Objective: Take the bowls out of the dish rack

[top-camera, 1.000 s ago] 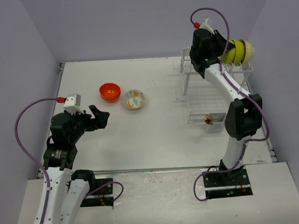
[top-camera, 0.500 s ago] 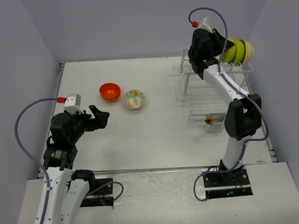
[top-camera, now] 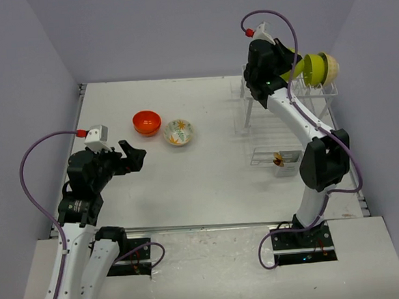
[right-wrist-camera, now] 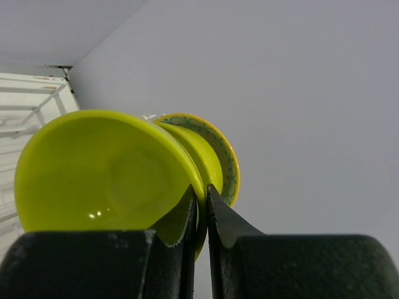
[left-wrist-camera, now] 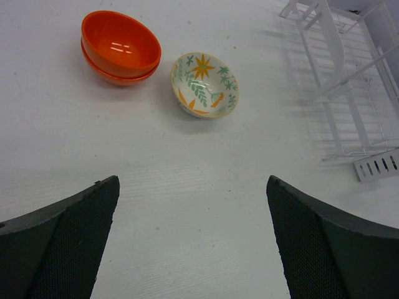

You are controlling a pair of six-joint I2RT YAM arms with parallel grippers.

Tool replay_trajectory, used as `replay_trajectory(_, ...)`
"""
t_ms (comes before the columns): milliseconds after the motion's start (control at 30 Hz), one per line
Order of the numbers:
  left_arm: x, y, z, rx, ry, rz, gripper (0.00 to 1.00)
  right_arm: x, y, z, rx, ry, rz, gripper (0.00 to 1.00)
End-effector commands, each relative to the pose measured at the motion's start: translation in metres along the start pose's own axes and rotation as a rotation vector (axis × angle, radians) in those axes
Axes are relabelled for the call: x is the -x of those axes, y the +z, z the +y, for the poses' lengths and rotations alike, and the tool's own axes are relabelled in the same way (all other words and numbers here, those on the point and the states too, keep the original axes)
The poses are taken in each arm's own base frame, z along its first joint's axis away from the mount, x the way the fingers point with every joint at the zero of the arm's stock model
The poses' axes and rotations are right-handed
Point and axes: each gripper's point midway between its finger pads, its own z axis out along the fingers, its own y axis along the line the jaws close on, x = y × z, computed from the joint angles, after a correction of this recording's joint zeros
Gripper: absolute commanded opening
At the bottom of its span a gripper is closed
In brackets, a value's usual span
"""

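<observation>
At the dish rack (top-camera: 250, 91), right end effector (right-wrist-camera: 201, 205) pinching rim of lime bowl (right-wrist-camera: 106, 174)

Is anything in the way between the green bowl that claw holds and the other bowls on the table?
Only the dish rack itself: its wire frame lies between the green bowl, pinched by the right claw, and the orange bowls and floral bowl. Nothing else visible.
</observation>
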Motion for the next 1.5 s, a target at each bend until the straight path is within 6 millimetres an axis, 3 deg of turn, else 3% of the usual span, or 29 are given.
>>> replay_trajectory(0,0.008,0.001,-0.003,-0.016,0.042,-0.032,1.0,0.018,-0.011,-0.03,-0.002,0.112,-0.045,0.0)
replay_trajectory(300,0.008,0.002,-0.003,-0.017,0.04,-0.03,1.0,0.02,-0.024,-0.028,0.067,0.169,-0.041,0.0)
replay_trajectory(333,0.008,0.002,-0.003,-0.016,0.04,-0.03,1.0,0.03,-0.031,-0.033,0.097,0.269,-0.058,0.0)
replay_trajectory(400,0.008,0.002,-0.004,-0.02,0.04,-0.029,1.0,0.026,-0.041,-0.031,0.162,0.266,-0.041,0.0)
replay_trajectory(433,0.008,0.002,-0.004,-0.022,0.04,-0.026,1.0,0.039,-0.052,-0.033,0.228,0.38,-0.066,0.0)
replay_trajectory(467,0.009,0.002,-0.005,-0.025,0.042,-0.029,1.0,0.033,-0.061,-0.027,0.283,0.347,-0.049,0.0)
replay_trajectory(500,0.01,0.0,-0.006,-0.026,0.043,-0.036,1.0,0.04,-0.073,-0.027,0.332,0.389,-0.066,0.0)
replay_trajectory(633,0.022,-0.01,-0.001,0.016,0.037,-0.099,1.0,0.047,-0.125,0.012,0.613,0.499,-0.074,0.0)
replay_trajectory(733,0.036,-0.025,0.01,0.098,0.006,-0.189,1.0,0.054,-0.198,0.061,1.0,0.524,-0.102,0.0)
replay_trajectory(767,0.04,-0.034,0.013,0.118,-0.002,-0.229,1.0,0.046,-0.222,0.082,1.091,0.494,-0.091,0.0)
replay_trajectory(867,0.052,-0.049,0.026,0.202,-0.032,-0.314,1.0,0.043,-0.268,0.11,1.277,0.536,-0.063,0.0)
replay_trajectory(900,0.054,-0.056,0.027,0.208,-0.038,-0.343,1.0,0.028,-0.294,0.127,1.373,0.498,-0.041,0.0)
replay_trajectory(933,0.055,-0.06,0.029,0.22,-0.042,-0.361,1.0,0.03,-0.309,0.133,1.421,0.535,-0.038,0.0)
replay_trajectory(967,0.056,-0.061,0.028,0.219,-0.045,-0.369,1.0,0.025,-0.321,0.14,1.461,0.536,-0.028,0.0)
replay_trajectory(1000,0.056,-0.063,0.028,0.214,-0.045,-0.379,1.0,0.005,-0.347,0.157,1.548,0.491,0.0,0.0)
replay_trajectory(1033,0.055,-0.062,0.027,0.207,-0.045,-0.375,1.0,0.009,-0.363,0.163,1.606,0.532,-0.002,0.0)
replay_trajectory(1100,0.055,-0.06,0.027,0.209,-0.044,-0.365,1.0,-0.011,-0.392,0.187,1.692,0.504,0.052,0.0)
replay_trajectory(1133,0.054,-0.059,0.027,0.209,-0.044,-0.359,1.0,-0.011,-0.413,0.2,1.772,0.514,0.085,0.0)
replay_trajectory(1200,0.053,-0.056,0.028,0.212,-0.044,-0.343,1.0,-0.013,-0.437,0.216,1.815,0.501,0.115,0.0)
replay_trajectory(1233,0.052,-0.055,0.028,0.212,-0.044,-0.34,1.0,-0.019,-0.446,0.24,1.813,0.491,0.163,0.0)
replay_trajectory(1333,0.052,-0.056,0.028,0.211,-0.044,-0.341,1.0,-0.005,-0.471,0.259,1.82,0.533,0.201,0.0)
replay_trajectory(1367,0.052,-0.056,0.028,0.212,-0.045,-0.342,1.0,-0.012,-0.47,0.283,1.767,0.522,0.24,0.0)
replay_trajectory(1400,0.052,-0.057,0.028,0.211,-0.045,-0.346,1.0,0.002,-0.479,0.283,1.771,0.555,0.237,0.0)
replay_trajectory(1467,0.052,-0.057,0.028,0.209,-0.045,-0.347,1.0,-0.006,-0.468,0.312,1.64,0.565,0.283,0.0)
